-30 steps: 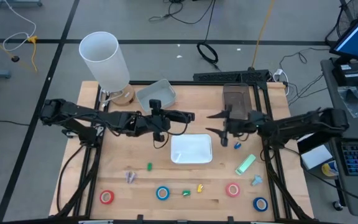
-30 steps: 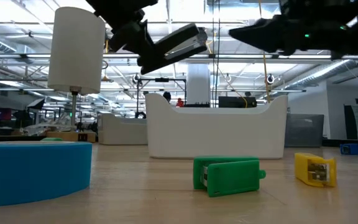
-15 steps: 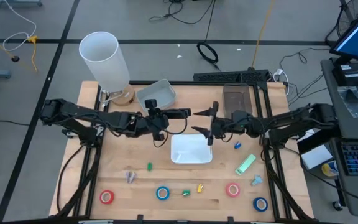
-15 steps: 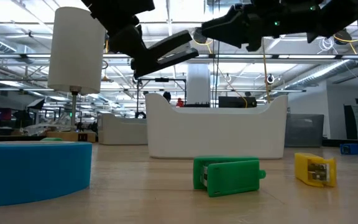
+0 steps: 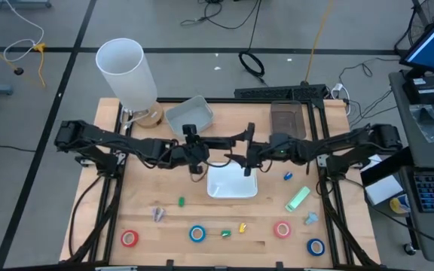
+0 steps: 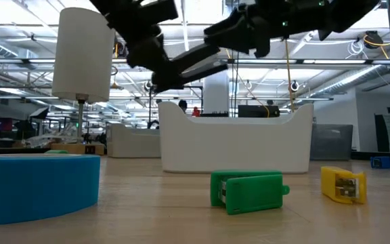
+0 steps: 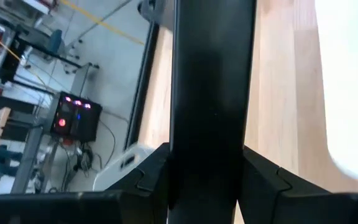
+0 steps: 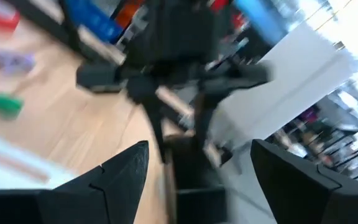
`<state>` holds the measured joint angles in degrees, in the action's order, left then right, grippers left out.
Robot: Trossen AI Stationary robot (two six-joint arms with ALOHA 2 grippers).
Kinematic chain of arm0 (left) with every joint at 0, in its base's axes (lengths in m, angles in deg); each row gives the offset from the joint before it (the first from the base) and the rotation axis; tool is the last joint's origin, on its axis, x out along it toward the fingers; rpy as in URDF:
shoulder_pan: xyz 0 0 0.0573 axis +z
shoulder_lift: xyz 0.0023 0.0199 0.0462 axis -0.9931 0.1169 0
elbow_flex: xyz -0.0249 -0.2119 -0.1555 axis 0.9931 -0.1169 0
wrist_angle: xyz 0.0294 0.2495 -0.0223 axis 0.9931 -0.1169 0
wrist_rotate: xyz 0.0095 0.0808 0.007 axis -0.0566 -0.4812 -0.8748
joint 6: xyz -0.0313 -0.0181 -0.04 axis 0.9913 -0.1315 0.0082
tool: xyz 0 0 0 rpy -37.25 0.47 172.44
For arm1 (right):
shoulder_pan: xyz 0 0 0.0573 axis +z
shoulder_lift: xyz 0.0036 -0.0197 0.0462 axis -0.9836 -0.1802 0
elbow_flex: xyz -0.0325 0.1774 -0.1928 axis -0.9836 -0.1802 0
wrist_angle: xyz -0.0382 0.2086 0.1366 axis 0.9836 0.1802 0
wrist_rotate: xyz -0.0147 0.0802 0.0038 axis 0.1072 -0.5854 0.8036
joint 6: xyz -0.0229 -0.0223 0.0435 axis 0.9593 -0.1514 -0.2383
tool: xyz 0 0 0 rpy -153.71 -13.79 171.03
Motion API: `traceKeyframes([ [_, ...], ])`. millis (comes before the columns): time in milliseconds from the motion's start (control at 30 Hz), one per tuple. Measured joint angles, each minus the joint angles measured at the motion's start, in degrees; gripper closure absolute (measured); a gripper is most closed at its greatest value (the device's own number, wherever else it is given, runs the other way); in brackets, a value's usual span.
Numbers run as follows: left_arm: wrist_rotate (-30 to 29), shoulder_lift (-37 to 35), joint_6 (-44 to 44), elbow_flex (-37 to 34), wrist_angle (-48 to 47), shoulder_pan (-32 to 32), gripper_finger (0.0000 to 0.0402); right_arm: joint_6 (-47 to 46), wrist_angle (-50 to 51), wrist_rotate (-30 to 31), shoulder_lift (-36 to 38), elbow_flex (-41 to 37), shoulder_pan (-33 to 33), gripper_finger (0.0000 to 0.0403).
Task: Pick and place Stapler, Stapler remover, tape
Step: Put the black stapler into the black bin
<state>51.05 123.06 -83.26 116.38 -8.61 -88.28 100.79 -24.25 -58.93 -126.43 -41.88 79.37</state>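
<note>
My left gripper (image 5: 200, 149) is shut on a black stapler (image 5: 221, 141), held in the air over the far left corner of the white tray (image 5: 232, 190). In the low view the stapler (image 6: 193, 65) juts out toward my right gripper (image 6: 217, 30). My right gripper (image 5: 241, 147) is open, its fingers standing around the stapler's free end; I cannot tell if they touch it. Red tape (image 5: 129, 239), blue tape (image 5: 197, 234), red tape (image 5: 282, 229) and blue tape (image 5: 316, 246) lie flat along the near edge. Small coloured stapler removers (image 5: 181, 202) lie scattered between them. My left gripper pinches the stapler's rear end (image 7: 211, 163) between its two fingers, one finger (image 7: 146, 182) on each long side. The fingers come from the table's left and run along the stapler, which sticks out ahead of them. The stapler is lifted clear of table and tray.
A white cylinder (image 5: 126, 74) on a stand, a grey bin (image 5: 189, 116) and a dark box (image 5: 285, 118) stand along the far edge. A light green stapler (image 5: 298, 198) lies right of the tray. The low view shows a green piece (image 6: 246, 190) and a yellow piece (image 6: 344, 185) near the camera.
My right gripper has swung from near the dark box toward the table's left, up to the stapler's free end, rising a little. My left gripper has sunk slightly with the stapler, which stays clear of the table.
</note>
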Motion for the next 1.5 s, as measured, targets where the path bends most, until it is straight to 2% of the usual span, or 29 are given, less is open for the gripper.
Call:
traceKeyframes([
  [367, -0.5, 0.4, -0.4, -0.2, 0.1, 0.2, 0.0265, 0.9, 1.1, 3.1, -1.3, 1.6, 0.0, 0.0124],
  [567, 0.3, 0.4, -0.3, -0.2, 3.3, 0.2, 0.0265, 0.8, 3.1, 4.9, -1.3, 1.6, 0.0, 0.0124],
  [1033, 1.8, 1.9, 0.3, -0.2, 3.8, 0.2, 0.0265, 0.9, 1.7, 4.8, -2.3, 1.6, 0.3, 0.0152],
  [1500, 1.9, 2.7, -0.4, -0.2, 5.4, 0.2, 0.0265, -0.8, 4.5, 7.5, -2.3, 1.6, 0.3, 0.0155],
])
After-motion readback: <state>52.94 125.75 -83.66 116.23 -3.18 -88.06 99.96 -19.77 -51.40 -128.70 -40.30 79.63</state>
